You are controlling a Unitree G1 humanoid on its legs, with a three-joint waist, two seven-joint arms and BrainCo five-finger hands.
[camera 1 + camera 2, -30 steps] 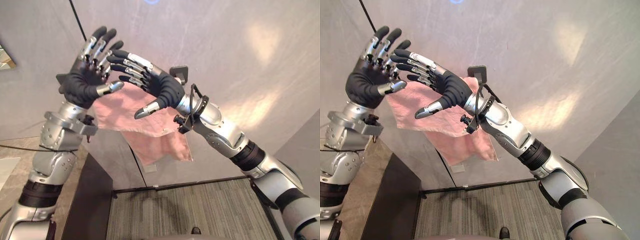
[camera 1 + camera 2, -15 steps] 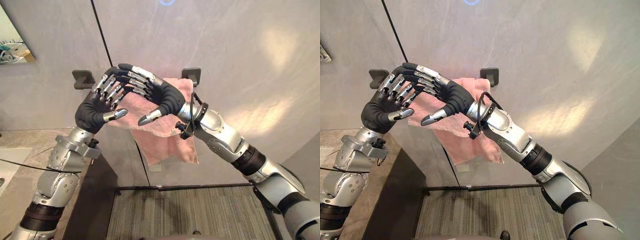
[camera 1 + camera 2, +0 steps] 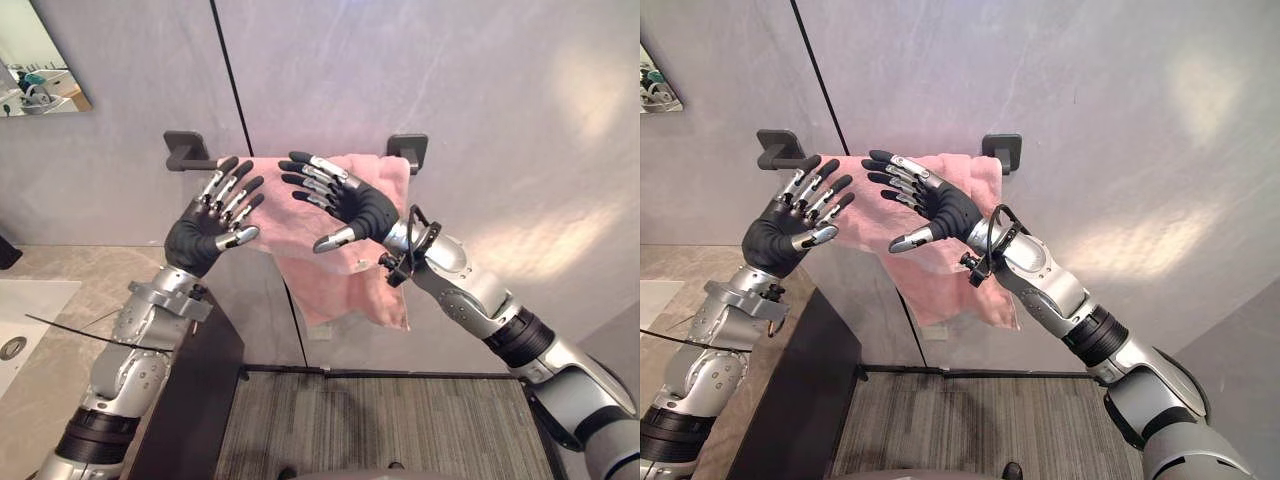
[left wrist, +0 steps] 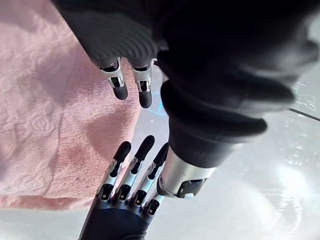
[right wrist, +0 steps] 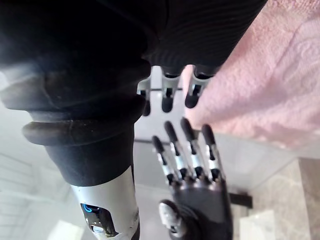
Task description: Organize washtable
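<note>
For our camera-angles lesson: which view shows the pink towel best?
The left eye view: the pink towel shows from the wall rail down to its hanging end, partly behind the left hand and right hand. The right eye view is nearly as good. The wrist views give close patches of cloth.

A grey wall [image 3: 480, 90] with a faint marbled sheen takes up most of the head views. A thin dark seam [image 3: 230, 75] runs down it on a slant. Two black brackets [image 3: 185, 148] [image 3: 410, 147] are fixed to the wall at about the same height, well apart. A mirror [image 3: 40, 60] hangs in the upper left corner. Soft warm patches of light [image 3: 520, 235] lie on the wall's right half. Lower left, a beige stone tabletop [image 3: 80, 265] holds a white basin [image 3: 35, 310], and the dark side of its cabinet [image 3: 200, 400] drops to the floor [image 3: 400, 430], which is grey and finely striped. A black skirting strip [image 3: 420, 373] edges the wall's foot. A darker grey side wall [image 3: 618, 325] meets it at far right.
</note>
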